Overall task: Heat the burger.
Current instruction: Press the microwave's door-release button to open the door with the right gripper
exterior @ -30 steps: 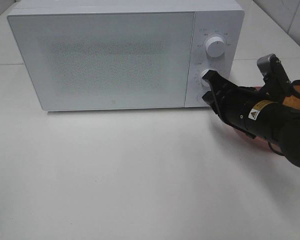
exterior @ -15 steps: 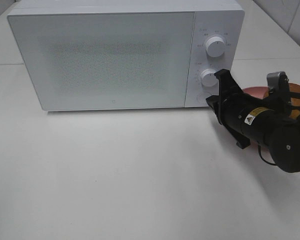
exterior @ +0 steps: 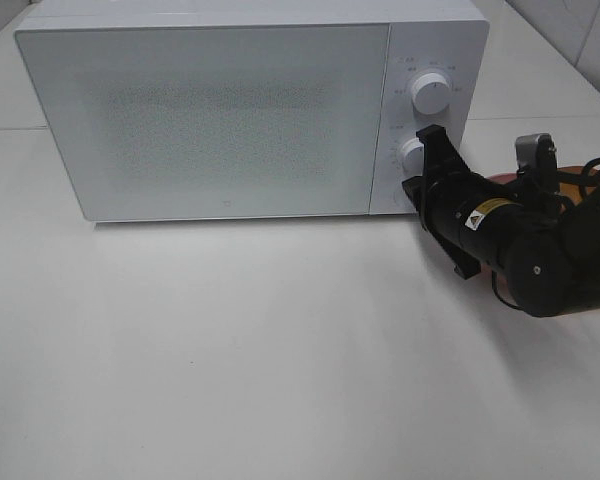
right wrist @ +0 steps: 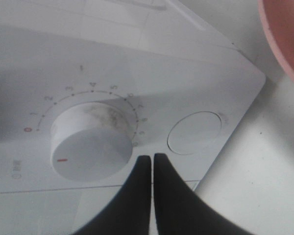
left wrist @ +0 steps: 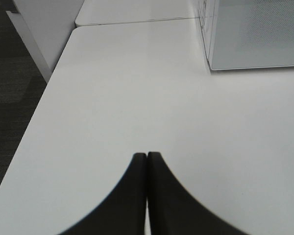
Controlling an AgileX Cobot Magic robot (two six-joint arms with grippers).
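Table (exterior: 230,350): bare white top in front of the microwave, nothing lying on it there.
Left gripper (left wrist: 147,155): fingers pressed together, holding nothing, high over the table and well apart from the microwave's corner.
Right gripper (right wrist: 148,159): fingers pressed together, holding nothing, tips right at the control panel between the timer knob and the round button.
Round button (right wrist: 193,132): just beside the tips; whether they touch it cannot be told.
Timer knob (right wrist: 90,144): its red mark seems to sit near the zero end of the scale.
Plate (right wrist: 284,44): pink rim beside the microwave, mostly hidden by the right arm.
Microwave (exterior: 210,110): door shut, its frosted front showing nothing inside.
Burger: partly visible on the pink plate, behind the right arm.
Done: probably little; no sign that heating has started.
Left: likely opening the door, putting the burger in, shutting it and turning the timer.
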